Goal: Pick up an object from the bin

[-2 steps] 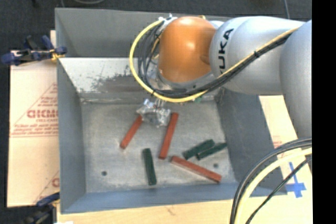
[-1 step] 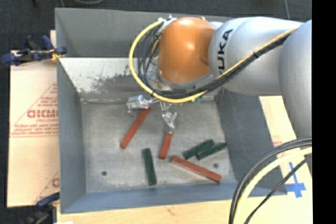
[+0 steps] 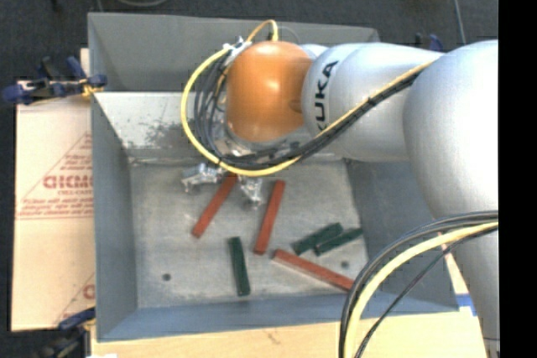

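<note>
My gripper (image 3: 223,184) is low in the bin's upper middle, under the arm's orange cover. Its two metal fingertips (image 3: 195,179) stand apart, open, either side of the upper end of a slanted red-brown stick (image 3: 211,212). The stick lies on the bin floor and is not clamped. A second red-brown stick (image 3: 269,217) lies just right of the right fingertip, nearly upright in the view. A dark green stick (image 3: 239,266) lies below them.
Two dark green sticks (image 3: 325,239) lie side by side at the right, with a long red-brown stick (image 3: 311,270) below them. The arm and its yellow cables cover the bin's right and rear. The bin's left floor is bare grey metal.
</note>
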You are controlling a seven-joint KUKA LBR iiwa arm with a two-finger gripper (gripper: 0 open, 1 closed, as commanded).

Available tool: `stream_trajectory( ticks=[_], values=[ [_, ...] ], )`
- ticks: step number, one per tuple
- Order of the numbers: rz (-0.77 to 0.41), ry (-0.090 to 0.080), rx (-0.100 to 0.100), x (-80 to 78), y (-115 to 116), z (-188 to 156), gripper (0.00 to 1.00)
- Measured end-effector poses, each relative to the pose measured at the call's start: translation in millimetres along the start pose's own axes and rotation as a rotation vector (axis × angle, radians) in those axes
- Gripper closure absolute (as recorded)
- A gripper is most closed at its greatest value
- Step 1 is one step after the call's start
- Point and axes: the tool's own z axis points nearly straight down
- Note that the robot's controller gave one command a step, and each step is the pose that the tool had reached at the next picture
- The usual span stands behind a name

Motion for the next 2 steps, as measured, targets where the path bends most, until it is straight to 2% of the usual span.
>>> stream_trajectory(
  ticks=[1,2],
  values=[
    [0.006,-0.002,-0.001,-0.1,-0.2,-1.3,1.00],
    [-0.064,0.001,0.000,-2.5,6.9,-157.9,1.00]
  ],
)
